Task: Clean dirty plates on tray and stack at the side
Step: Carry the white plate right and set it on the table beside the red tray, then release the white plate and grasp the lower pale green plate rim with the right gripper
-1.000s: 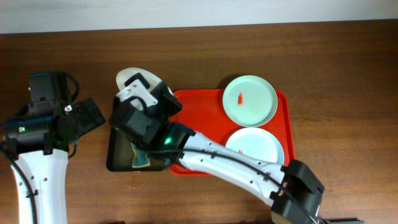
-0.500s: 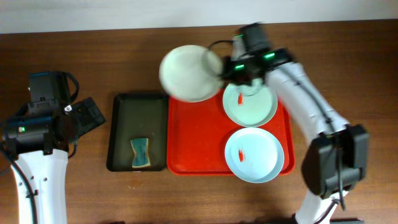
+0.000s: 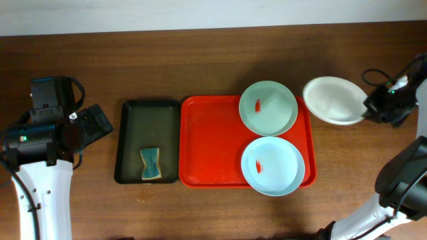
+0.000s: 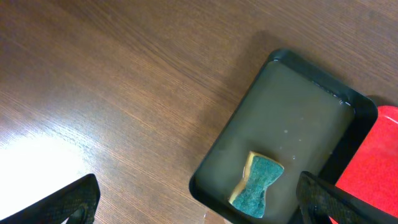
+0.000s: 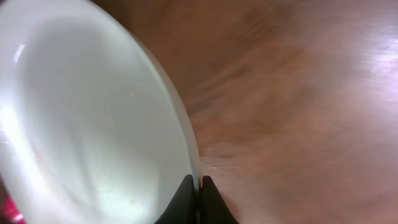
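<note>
The red tray point(image 3: 207, 143) holds two pale mint-blue plates, one at its far right corner point(image 3: 269, 108) and one at its near right corner point(image 3: 272, 166), each with a small red smear. My right gripper point(image 3: 367, 109) is shut on the rim of the white plate point(image 3: 332, 100), holding it over the table to the right of the tray. The right wrist view shows its fingertips point(image 5: 199, 186) pinching the plate's edge point(image 5: 93, 118). My left gripper point(image 4: 199, 199) is open and empty, over the table left of the dark tray.
A dark green-black tray point(image 3: 148, 141) stands left of the red tray and holds a teal and yellow sponge point(image 3: 151, 164). The left wrist view shows the dark tray point(image 4: 298, 106), the sponge point(image 4: 257, 185) and the red tray's corner point(image 4: 382, 149).
My right arm has swung the white plate from beside the dark tray, across the red tray, to the table on its right. The left arm has not moved.
</note>
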### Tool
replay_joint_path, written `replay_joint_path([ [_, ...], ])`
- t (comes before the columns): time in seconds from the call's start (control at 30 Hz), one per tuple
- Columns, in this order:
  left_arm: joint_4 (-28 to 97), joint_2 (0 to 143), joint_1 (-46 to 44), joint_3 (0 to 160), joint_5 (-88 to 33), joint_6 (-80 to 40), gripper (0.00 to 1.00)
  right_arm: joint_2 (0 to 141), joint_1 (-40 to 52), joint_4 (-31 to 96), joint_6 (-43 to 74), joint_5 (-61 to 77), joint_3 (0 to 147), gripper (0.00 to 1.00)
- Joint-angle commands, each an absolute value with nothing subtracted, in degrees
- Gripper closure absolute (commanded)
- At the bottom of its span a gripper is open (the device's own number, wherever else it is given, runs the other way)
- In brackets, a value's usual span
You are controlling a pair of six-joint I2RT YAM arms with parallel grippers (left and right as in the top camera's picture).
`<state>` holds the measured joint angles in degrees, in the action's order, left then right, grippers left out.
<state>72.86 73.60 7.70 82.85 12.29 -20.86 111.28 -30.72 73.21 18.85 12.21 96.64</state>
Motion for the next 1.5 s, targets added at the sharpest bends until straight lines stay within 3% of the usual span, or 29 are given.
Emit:
replay_joint_path([
  [0.0, 72.8, 73.3, 7.9, 83.7, 12.9, -21.6, 0.01, 109.9, -33.1, 74.0, 18.5, 1.5, 96.5, 0.96],
  [0.4, 72.8, 73.3, 7.9, 83.7, 12.9, -21.6, 0.01, 109.9, -33.8, 62.0, 18.9, 0.0, 80.3, 0.95],
  [0.5, 72.8, 73.3, 7.9, 83.7, 12.9, -21.6, 0.01, 109.9, -33.8, 61.7, 18.9, 4.4, 80.0, 0.83],
  [0.57, 72.8, 73.3, 7.9, 83.7, 12.9, -21.6, 0.01, 109.9, -33.8, 62.0, 18.8, 4.7, 80.0, 0.66],
  [0.73, 72.8, 73.3, 7.9, 83.7, 12.9, -21.6, 0.01, 109.9, -33.6, 65.5, 11.4, 12.8, 82.5, 0.55],
  [0.97, 72.8, 73.3, 7.9, 83.7, 12.9, -21.6, 0.01, 108.0, -24.9, 82.5, 3.4, 14.4, 90.1, 0.55],
  [1.13, 72.8, 73.3, 7.9, 83.7, 12.9, -21.6, 0.01, 106.2, -17.2, 86.7, 2.1, 14.3, 88.4, 0.54],
  [1.47, 72.8, 73.3, 7.9, 83.7, 12.9, -21.6, 0.01, 106.2, -6.2, 79.5, 2.2, 14.3, 75.8, 0.52],
])
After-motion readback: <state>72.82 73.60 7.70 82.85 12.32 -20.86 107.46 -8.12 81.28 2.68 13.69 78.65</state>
